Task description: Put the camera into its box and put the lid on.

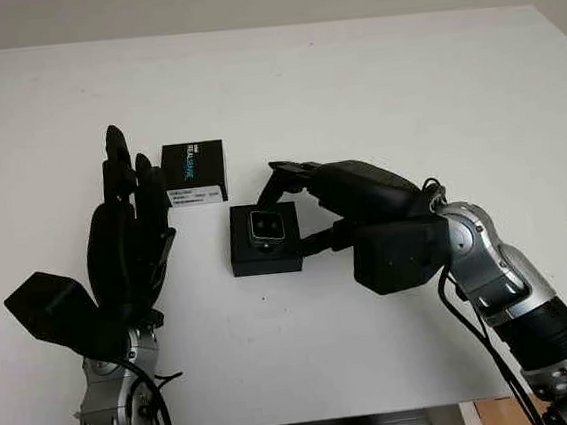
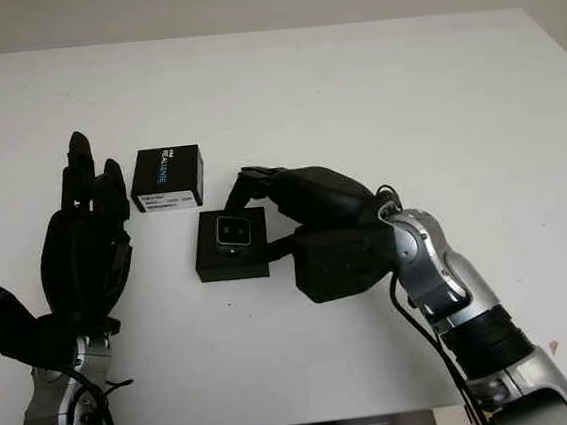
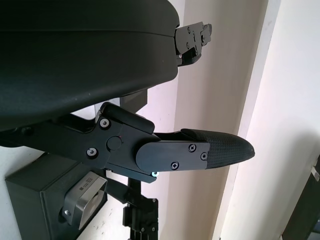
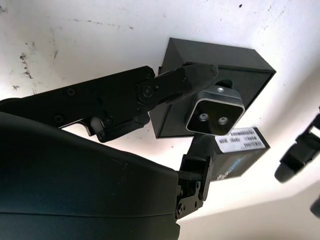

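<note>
The small silver camera [image 1: 267, 225] with two lenses sits in the open black box [image 1: 266, 257] at the middle of the white table. My right hand [image 1: 286, 217] comes in from the right, its fingers [image 4: 176, 86] open around the camera on the far and near sides. The black lid [image 1: 194, 171] with a white label lies flat just behind and left of the box. My left hand [image 1: 135, 187] is held level left of the box and lid, open and holding nothing. The box and camera [image 3: 86, 201] also show beside it in the left wrist view.
The white table [image 1: 372, 83] stretches wide behind and to the right of the box. Its front edge [image 1: 313, 418] runs close to both forearms.
</note>
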